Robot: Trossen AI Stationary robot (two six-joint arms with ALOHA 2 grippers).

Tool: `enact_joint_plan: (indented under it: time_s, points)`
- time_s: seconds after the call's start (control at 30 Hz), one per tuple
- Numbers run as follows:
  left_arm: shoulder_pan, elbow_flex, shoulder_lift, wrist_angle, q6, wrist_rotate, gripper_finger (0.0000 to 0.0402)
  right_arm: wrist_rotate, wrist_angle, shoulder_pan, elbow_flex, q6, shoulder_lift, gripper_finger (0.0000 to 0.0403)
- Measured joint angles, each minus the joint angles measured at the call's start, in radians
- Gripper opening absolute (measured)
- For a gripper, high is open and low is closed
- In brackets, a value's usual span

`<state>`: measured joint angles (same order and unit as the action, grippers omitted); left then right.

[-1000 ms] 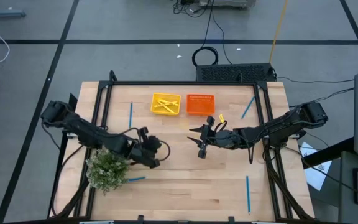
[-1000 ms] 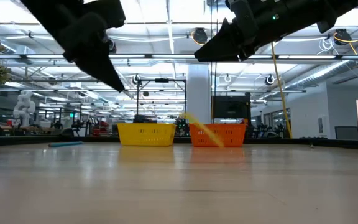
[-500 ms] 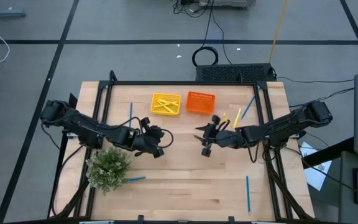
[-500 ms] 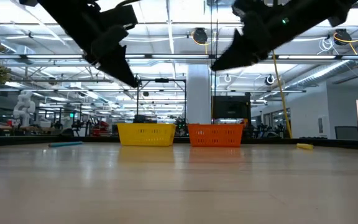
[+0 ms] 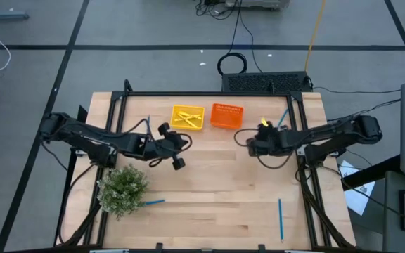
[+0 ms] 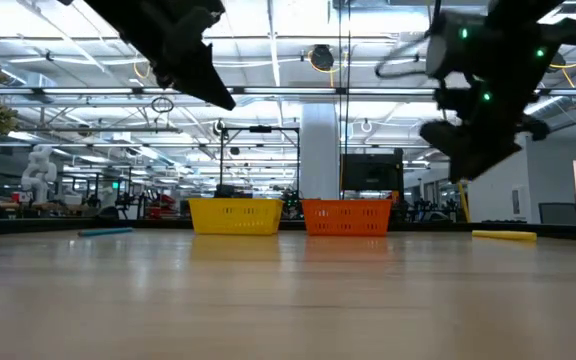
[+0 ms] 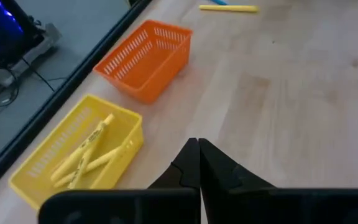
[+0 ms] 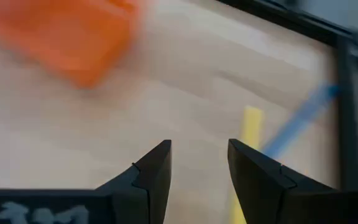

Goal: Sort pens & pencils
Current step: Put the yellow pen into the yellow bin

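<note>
Right tool (image 8: 197,163), open and empty, nears yellow pen (image 5: 264,125) on bench just right of orange tray (image 5: 226,117): straddle it squarely before closing; left tool (image 7: 197,163) shut, waiting.

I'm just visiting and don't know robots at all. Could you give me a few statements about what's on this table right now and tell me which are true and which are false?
1. The yellow tray holds yellow sticks. True.
2. The orange tray is full of blue sticks. False: no sticks show in it.
3. The left end effector is shut and holds nothing. True.
4. The right end effector grips a yellow stick. False: its fingers are apart and empty, with a yellow stick lying on the table ahead of it.
5. A blue stick lies near the table's front right corner. True.
</note>
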<state>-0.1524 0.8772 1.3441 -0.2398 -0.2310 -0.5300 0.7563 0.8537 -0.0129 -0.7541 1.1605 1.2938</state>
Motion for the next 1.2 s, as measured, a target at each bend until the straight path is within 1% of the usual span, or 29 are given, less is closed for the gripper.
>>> enact_joint_plan:
  time_s: [0.07, 0.13, 0.23, 0.4, 0.47, 0.53, 0.7, 0.87, 1.03, 1.2]
  points:
    - [-0.012, 0.0, 0.001, 0.002, 0.002, 0.005, 0.0001, 0.0, 0.046, 0.029, 0.015, 0.05, 0.0, 0.0146]
    - [-0.024, 0.0, 0.002, 0.003, 0.014, 0.006, 0.0, -0.012, 0.03, 0.057, 0.048, 0.058, 0.0, 0.0146]
    - [-0.036, 0.0, 0.004, 0.005, 0.017, 0.008, 0.0, -0.088, -0.047, 0.113, 0.134, 0.058, 0.001, 0.0146]
    - [-0.047, 0.0, 0.003, 0.006, 0.017, 0.007, 0.0, -0.143, -0.192, 0.172, 0.28, 0.081, 0.001, 0.0146]
    - [-0.048, 0.0, 0.003, 0.006, 0.018, 0.007, 0.0, -0.144, -0.271, 0.169, 0.316, 0.06, -0.002, 0.0146]
    - [-0.045, 0.0, 0.003, 0.007, 0.018, 0.007, 0.0, -0.131, -0.311, 0.162, 0.336, 0.053, -0.007, 0.0146]
    - [-0.042, 0.0, 0.003, 0.006, 0.016, 0.006, 0.0, -0.129, -0.325, 0.135, 0.336, 0.058, -0.028, 0.0146]
    - [-0.042, 0.0, 0.003, 0.006, 0.015, 0.006, 0.0001, -0.139, -0.369, 0.078, 0.327, 0.067, -0.044, 0.0143]
    - [-0.042, 0.0, 0.003, 0.006, 0.014, 0.006, 0.0001, -0.116, -0.371, 0.029, 0.327, 0.092, -0.044, 0.0125]
    - [-0.042, 0.0, 0.003, 0.005, 0.014, 0.006, 0.0001, -0.101, -0.367, 0.023, 0.327, 0.105, -0.046, 0.0102]
